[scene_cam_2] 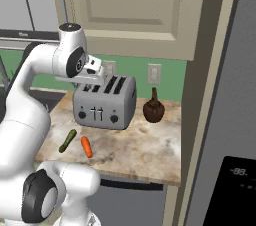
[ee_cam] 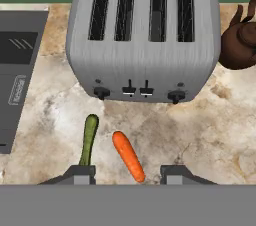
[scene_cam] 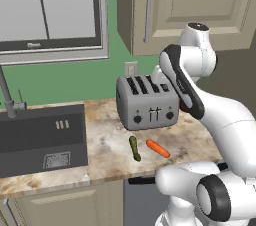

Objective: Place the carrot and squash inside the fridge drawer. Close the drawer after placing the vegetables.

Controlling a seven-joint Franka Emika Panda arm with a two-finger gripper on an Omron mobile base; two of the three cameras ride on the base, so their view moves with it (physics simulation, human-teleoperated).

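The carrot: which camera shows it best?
The hand view: the carrot lies large and close, seen from above beside the squash. The left base view and right base view show it small, in front of the toaster.

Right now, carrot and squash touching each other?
Apart. The hand view shows a strip of bare counter between the squash and the carrot along their whole length; both base views show the same gap.

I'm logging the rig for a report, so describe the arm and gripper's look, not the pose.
The arm is glossy white with rounded, bulbous links and dark grey to black bands at its joints. One joint cap is a dark ring. The gripper has two small dark grey finger tips. No cables are visible.
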